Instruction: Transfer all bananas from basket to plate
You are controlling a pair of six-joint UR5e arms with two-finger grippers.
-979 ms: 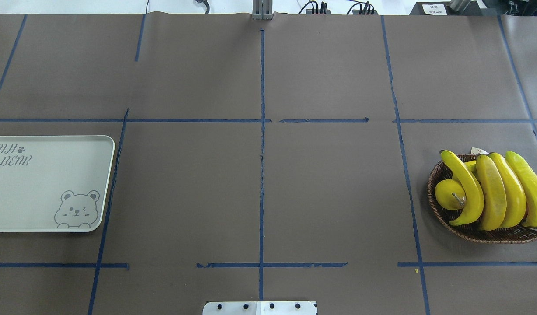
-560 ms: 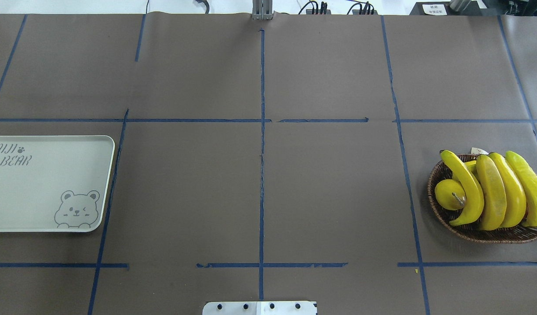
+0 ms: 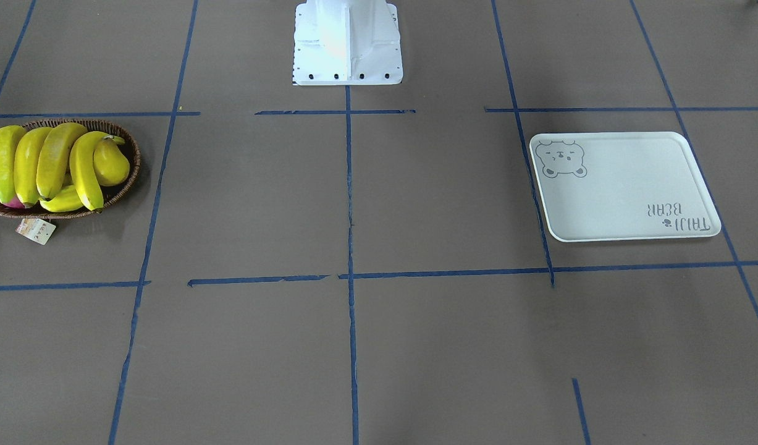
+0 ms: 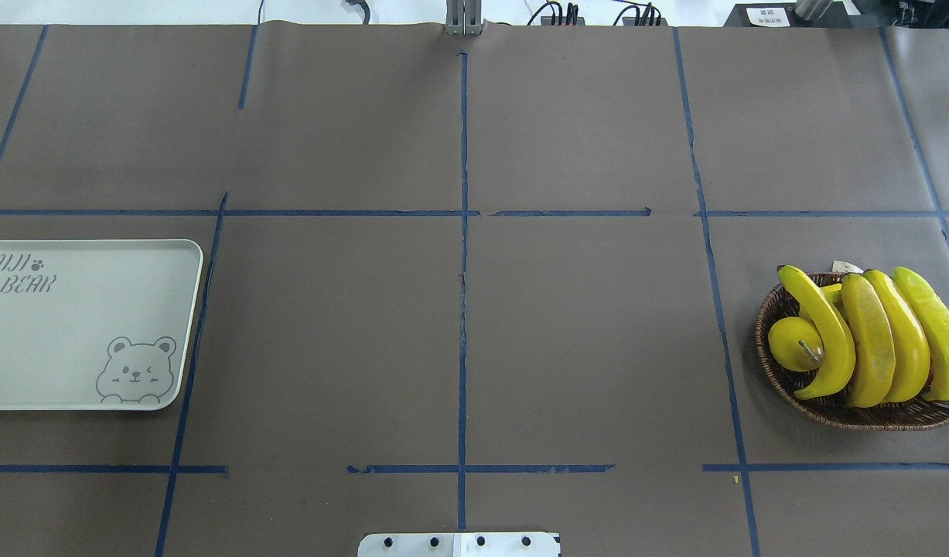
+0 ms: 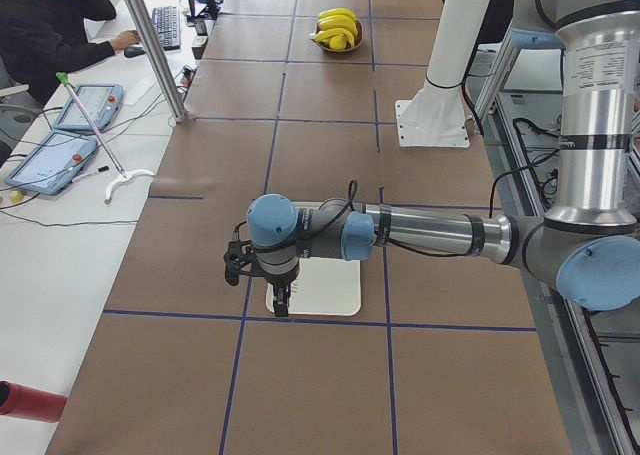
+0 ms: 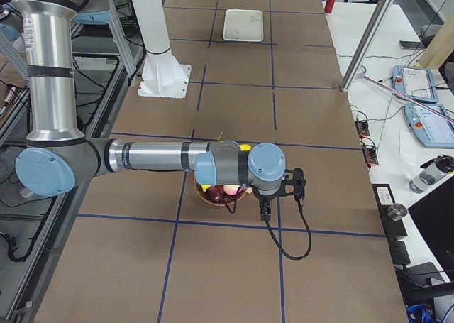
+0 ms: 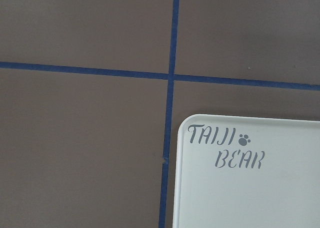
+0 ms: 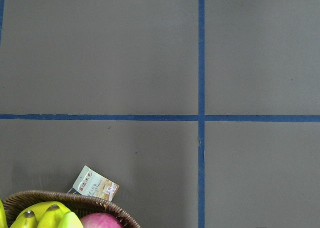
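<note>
Overhead: basket (image 4: 861,420) at table's 3 o'clock edge, partly cut by the frame; four bananas (image 4: 868,340) lie side by side across it, all inside, none on the plate (image 4: 72,348); plate sits flat at 9 o'clock, well apart from the basket, bear drawing at its 5 o'clock corner, lettering at 11 o'clock; pear (image 4: 791,344) at the basket's 9 o'clock side, touching the nearest banana; paper tag (image 3: 36,230) hangs off the rim onto the table; right wrist cam shows a pink fruit (image 8: 100,222) under the bananas at the rim. Left gripper (image 5: 281,308) points down above the plate's outer end, not touching it; seen only from the side, can't tell if released or clenched. Right gripper (image 6: 264,214) points down just past the basket's outer rim, above the table; side view only too, pincer state can't tell; nothing visibly held by either. Person (image 5: 45,35) seated at the desk beside the table.
</note>
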